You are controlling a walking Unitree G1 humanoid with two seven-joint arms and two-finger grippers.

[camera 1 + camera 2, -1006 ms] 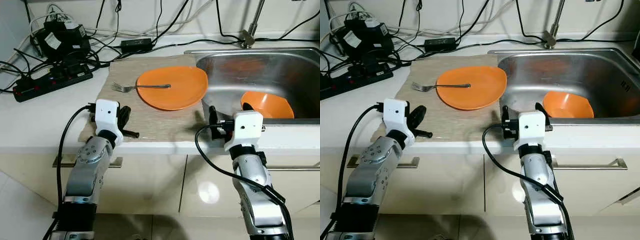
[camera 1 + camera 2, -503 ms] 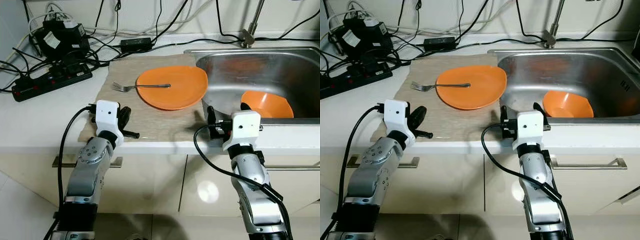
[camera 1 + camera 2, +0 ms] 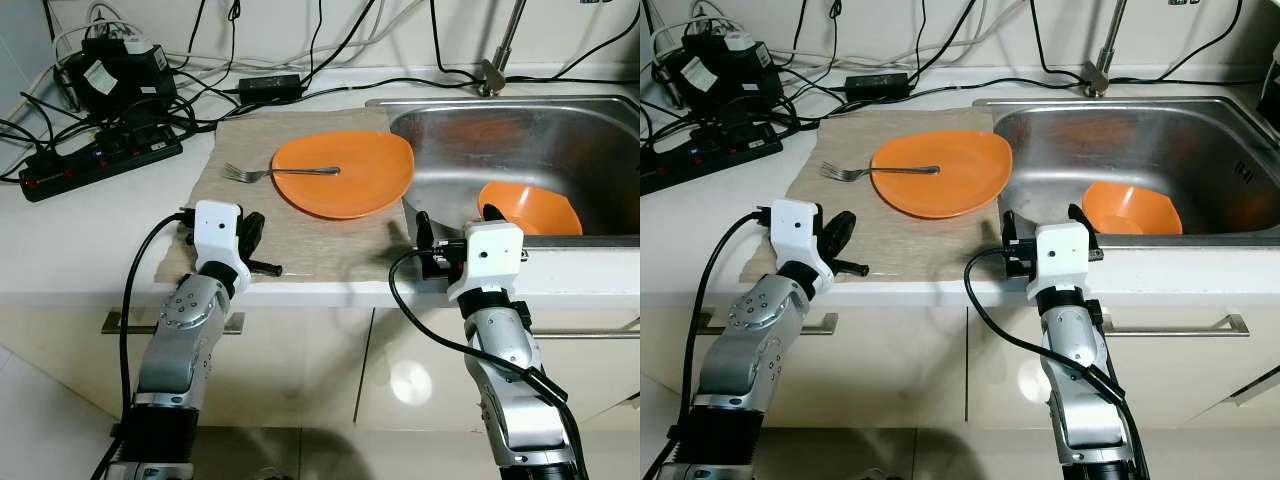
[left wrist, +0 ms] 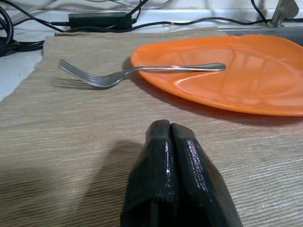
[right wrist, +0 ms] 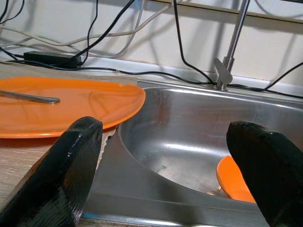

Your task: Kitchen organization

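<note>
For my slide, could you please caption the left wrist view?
Left gripper, shut, rests on the mat facing a fork on an orange plate.

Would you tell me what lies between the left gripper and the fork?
Only bare placemat, as the left wrist view shows: nothing sits between the left gripper and the fork.

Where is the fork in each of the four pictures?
Left eye view: the fork lies left of middle, handle on the orange plate, prongs over the mat.
Right eye view: same spot, left of middle.
Left wrist view: upper middle, beyond the shut fingers.
Right wrist view: only its handle, at the left edge.
Shared landmark: the orange plate.
</note>
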